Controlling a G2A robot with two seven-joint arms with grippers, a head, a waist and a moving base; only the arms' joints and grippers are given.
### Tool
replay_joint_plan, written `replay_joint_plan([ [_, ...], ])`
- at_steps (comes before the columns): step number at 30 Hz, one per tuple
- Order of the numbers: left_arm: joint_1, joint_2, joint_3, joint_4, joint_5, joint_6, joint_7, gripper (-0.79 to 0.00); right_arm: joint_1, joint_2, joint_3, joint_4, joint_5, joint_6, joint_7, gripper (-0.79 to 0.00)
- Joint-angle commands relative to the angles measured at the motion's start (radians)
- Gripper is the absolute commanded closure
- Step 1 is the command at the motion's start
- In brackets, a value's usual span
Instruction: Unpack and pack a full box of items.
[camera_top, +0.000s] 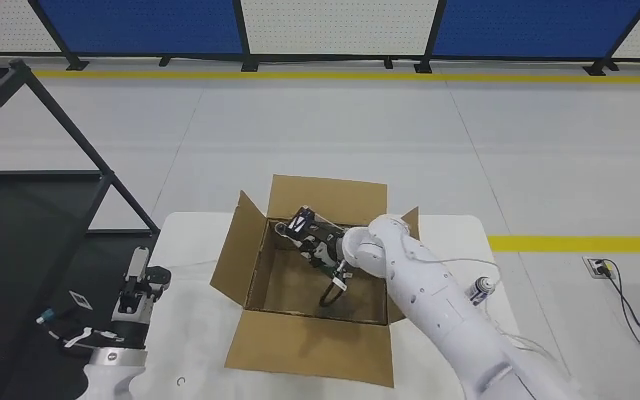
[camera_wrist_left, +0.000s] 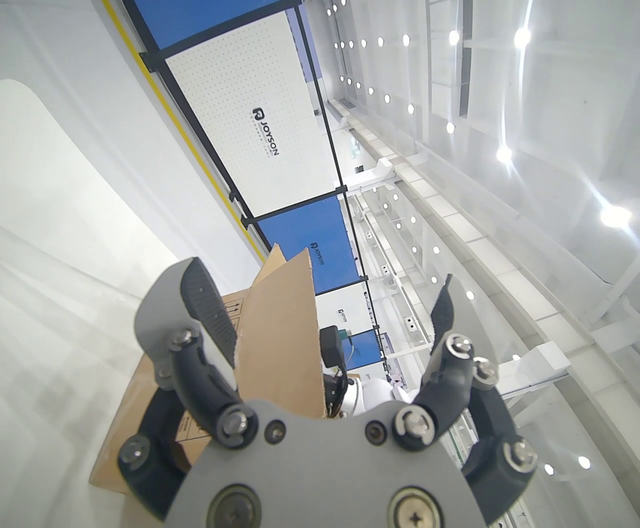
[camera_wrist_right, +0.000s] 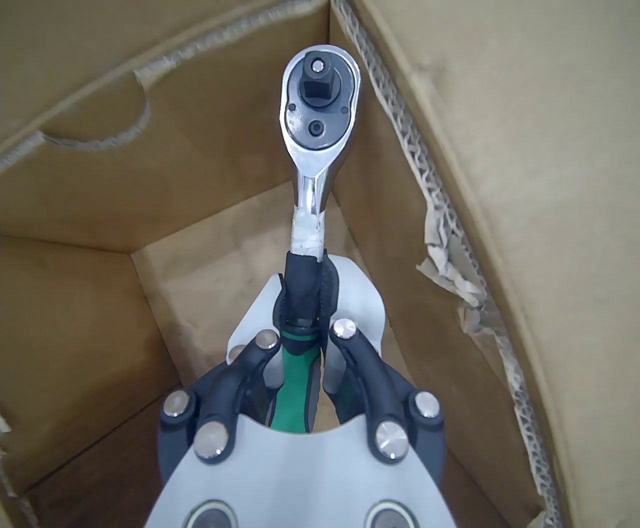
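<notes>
my right claw (camera_wrist_right: 306, 294) is closed tight on a ratchet wrench (camera_wrist_right: 320, 105), jaws pinched on the black collar just past the green grip. a strip of pale tape wraps the chrome neck beyond that. the head, with its square drive facing my wrist camera, points away from me into an inner corner of the cardboard box (camera_wrist_right: 500, 150). i cannot tell whether the head touches the bottom. the box wall beside the wrench has a torn, ragged corrugated edge.

from the top view, this claw and the wrench are down inside the box, toward its far left part. the box stands on the white counter (camera_top: 190, 330) with all four flaps folded outward, the front flap lying nearest to me.

my left claw (camera_wrist_left: 322, 292) is wide open and holds nothing, its ribbed pads well apart. it sits low at the counter's near left edge, well apart from the box, and points up and toward the far side.

on the counter to the right of the box, apart from it, stands a small can (camera_top: 482, 288). a black metal frame (camera_top: 60, 130) rises off the counter's left side. farther out there is pale floor with a yellow line (camera_top: 330, 75), and behind it a row of blue and white panels (camera_top: 335, 25).
</notes>
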Motion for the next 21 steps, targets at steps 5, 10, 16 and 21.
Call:
replay_joint_plan([
  [5,0.006,0.0,-0.007,-0.003,0.001,-0.002,0.003,-0.785,-0.203,0.109,0.178,-0.456,-0.026,0.065,0.206,0.0],
  [10,0.015,0.001,-0.012,-0.008,-0.004,-0.003,0.005,-0.785,-0.352,0.159,0.291,-0.707,-0.035,0.08,0.32,0.0],
  [16,0.022,0.0,-0.011,-0.012,-0.005,-0.008,0.006,-0.785,-0.352,0.159,0.291,-0.707,-0.035,0.08,0.32,0.0],
  [21,0.028,0.0,-0.004,-0.013,-0.009,-0.013,0.0,-0.785,-0.352,0.159,0.291,-0.707,-0.035,0.08,0.32,0.0],
])
